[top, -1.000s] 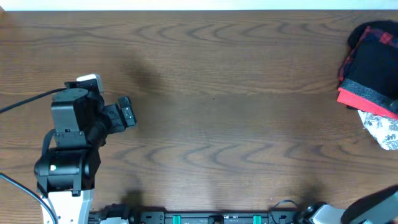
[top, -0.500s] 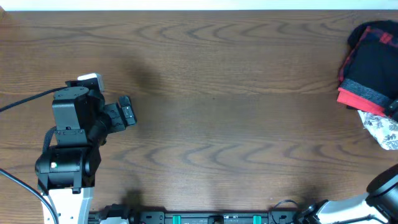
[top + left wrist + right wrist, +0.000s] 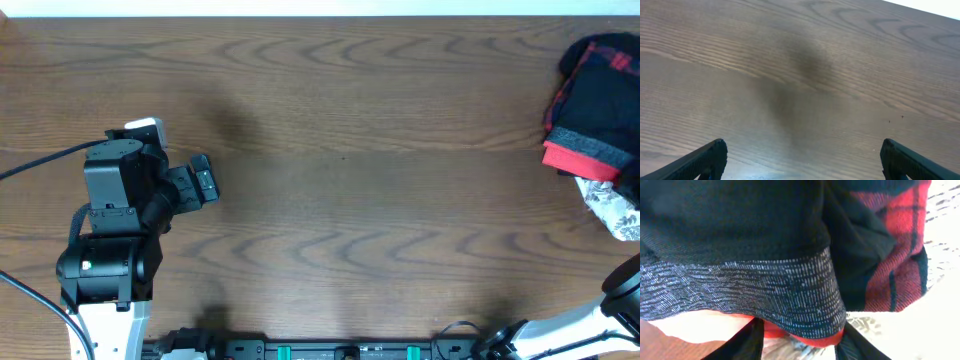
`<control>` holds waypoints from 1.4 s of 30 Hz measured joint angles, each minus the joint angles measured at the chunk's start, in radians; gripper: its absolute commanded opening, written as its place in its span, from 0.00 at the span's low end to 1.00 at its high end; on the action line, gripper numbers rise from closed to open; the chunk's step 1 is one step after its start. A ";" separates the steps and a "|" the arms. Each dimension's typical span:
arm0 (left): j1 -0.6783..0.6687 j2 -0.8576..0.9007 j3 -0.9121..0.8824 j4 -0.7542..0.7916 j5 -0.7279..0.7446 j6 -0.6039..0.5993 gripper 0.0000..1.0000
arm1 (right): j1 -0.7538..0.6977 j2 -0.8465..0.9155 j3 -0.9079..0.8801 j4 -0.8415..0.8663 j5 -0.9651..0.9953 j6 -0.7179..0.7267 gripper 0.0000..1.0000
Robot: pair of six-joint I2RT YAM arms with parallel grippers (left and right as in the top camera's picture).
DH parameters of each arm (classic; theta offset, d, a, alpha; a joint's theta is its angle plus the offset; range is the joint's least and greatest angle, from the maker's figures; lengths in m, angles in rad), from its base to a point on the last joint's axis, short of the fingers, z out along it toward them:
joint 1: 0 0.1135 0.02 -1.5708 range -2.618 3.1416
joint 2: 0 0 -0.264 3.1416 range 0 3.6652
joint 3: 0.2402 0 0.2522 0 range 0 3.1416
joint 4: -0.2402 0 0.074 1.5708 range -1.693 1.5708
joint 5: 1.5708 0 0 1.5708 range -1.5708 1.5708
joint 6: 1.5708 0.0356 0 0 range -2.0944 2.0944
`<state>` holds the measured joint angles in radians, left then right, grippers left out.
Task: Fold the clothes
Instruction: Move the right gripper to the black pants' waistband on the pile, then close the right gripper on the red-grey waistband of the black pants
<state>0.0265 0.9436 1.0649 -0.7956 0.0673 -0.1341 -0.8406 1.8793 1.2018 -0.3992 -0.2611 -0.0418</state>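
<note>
Black trousers [image 3: 592,112] bunched at the table's [image 3: 350,200] right edge overhead, between plaid garment [image 3: 612,55] and floral cloth [image 3: 615,205], grey-flecked waistband [image 3: 765,290] detailed only in right wrist view, right gripper [image 3: 802,332] fingers apart beneath it, left gripper [image 3: 803,155] spread wide over bare wood

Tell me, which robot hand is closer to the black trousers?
Right. The right hand is close up at the trousers, by the waistband. The left hand is far off across the table, over bare wood.
</note>
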 measured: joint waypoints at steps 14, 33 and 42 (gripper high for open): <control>0.000 0.000 0.000 0.000 0.000 0.000 0.98 | 0.000 -0.121 0.000 -0.008 0.005 0.008 0.67; 0.000 0.000 0.000 0.000 0.000 0.000 0.98 | 0.002 -0.019 0.000 0.016 0.059 0.002 0.40; 0.000 0.000 0.000 0.000 0.000 0.000 0.98 | 0.003 -0.019 0.000 0.025 0.008 0.005 0.01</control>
<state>0.0265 0.9440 1.0649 -0.7956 0.0673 -0.1341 -0.8379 1.8603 1.2018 -0.3740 -0.2535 -0.0364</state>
